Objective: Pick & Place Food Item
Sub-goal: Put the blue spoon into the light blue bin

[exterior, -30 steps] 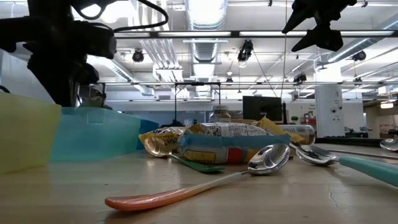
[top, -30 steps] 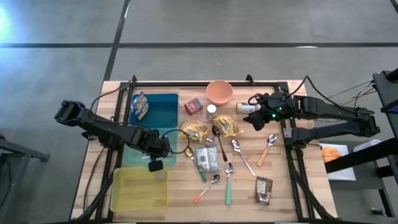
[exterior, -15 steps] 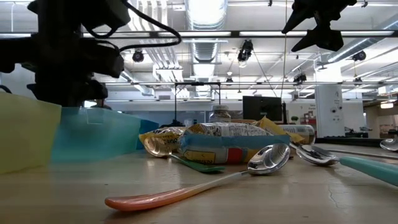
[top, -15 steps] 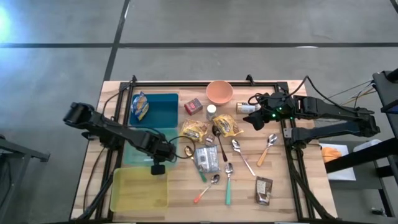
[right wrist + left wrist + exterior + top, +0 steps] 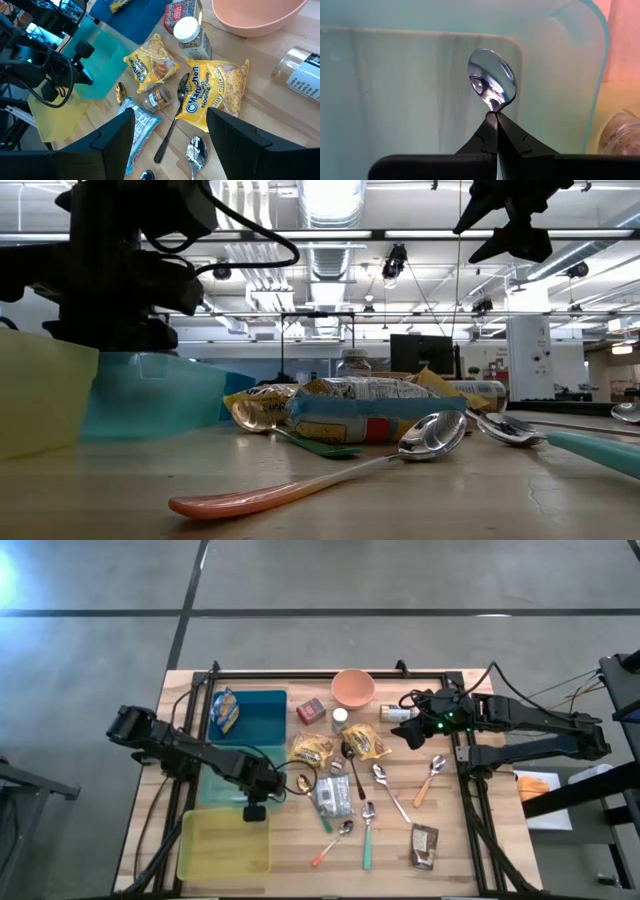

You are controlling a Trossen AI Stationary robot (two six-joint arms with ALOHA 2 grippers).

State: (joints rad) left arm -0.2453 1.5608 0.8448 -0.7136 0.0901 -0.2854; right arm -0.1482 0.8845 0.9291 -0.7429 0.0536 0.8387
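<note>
Plainly, found the left gripper (image 5: 266, 783) at the blue bin's (image 5: 262, 715) corner, the one next to the yellow bin (image 5: 225, 845) and facing the scattered packets. Saw its fingers (image 5: 487, 132) pressed tight together on the neck of a spoon (image 5: 492, 85), gripping it just behind the bowl. Noted the spoon's long axis running in line with the fingers, its bowl pointing straight out from the gripper and away from the wrist, hollow side up and shiny. Could not see the handle, hidden between the fingers. From the left wrist, saw the bowl against the blue bin's floor, close to that rounded corner. Could not tell whether it touched the bin or hung above it.

Spotted a yellow-and-blue snack bag (image 5: 226, 710) lying inside a separate, darker blue bin beyond the first. Counted noodle packets (image 5: 212, 87) and a small white-capped jar (image 5: 189, 32) on the table just beyond the blue bin's packet-side edge, with a pink bowl (image 5: 353, 688) farther off.

Found the right gripper (image 5: 412, 732) well apart from the blue bin, past the noodle packets. Saw its fingers (image 5: 117, 137) spread apart with nothing between them, raised over the table.
</note>
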